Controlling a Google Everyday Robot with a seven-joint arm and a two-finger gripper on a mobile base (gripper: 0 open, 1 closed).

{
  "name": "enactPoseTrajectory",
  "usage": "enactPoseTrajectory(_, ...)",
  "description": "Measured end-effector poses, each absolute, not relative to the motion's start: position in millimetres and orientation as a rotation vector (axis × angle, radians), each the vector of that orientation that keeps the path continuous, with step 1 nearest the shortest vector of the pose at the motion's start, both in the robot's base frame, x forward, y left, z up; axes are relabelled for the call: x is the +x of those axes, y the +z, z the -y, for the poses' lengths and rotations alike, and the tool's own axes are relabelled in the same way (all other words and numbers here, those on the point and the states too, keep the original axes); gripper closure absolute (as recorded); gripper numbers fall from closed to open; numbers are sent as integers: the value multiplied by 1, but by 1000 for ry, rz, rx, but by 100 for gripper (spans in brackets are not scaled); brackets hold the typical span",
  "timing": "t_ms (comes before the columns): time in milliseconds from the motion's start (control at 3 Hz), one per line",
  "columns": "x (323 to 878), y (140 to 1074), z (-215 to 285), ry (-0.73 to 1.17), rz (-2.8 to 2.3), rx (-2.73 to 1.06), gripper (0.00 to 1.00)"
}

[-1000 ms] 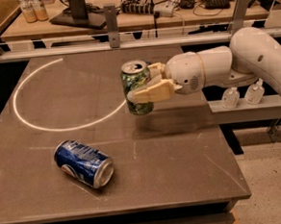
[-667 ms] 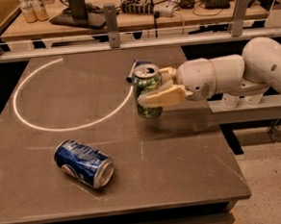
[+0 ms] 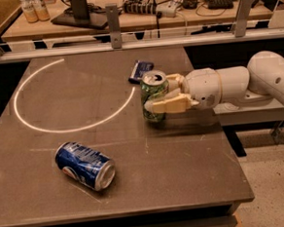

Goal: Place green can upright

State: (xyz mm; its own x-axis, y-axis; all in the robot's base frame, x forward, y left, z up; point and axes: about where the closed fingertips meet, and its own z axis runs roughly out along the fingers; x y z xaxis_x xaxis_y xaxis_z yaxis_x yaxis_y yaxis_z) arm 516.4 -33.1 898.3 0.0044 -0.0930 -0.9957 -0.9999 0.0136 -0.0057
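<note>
The green can stands upright right of the table's middle, silver top and pull tab facing up. Its base is at or just above the tabletop; I cannot tell which. My gripper reaches in from the right and is opening around the can, with one cream finger across its near side and the other behind it. The white arm extends off to the right.
A blue can with a red-white logo lies on its side at the front left. A small dark blue packet lies just behind the green can. A white arc is marked on the dark table. A railing and a cluttered desk stand behind.
My gripper has carried the green can to the right and slightly down toward the tabletop. The dark blue packet now shows behind it. The blue can has not moved.
</note>
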Motion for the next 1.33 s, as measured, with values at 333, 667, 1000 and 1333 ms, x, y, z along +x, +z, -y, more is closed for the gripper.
enactPoseTrajectory(333, 522, 886, 35, 1161, -1290, -1242, 5)
enactPoseTrajectory(667, 523, 884, 38, 1154, -1294, -1241, 0)
enactPoseTrajectory(1000, 531, 901, 66, 1054, -1309, -1212, 0)
enactPoseTrajectory(1333, 542, 925, 109, 902, -1369, -1166, 0)
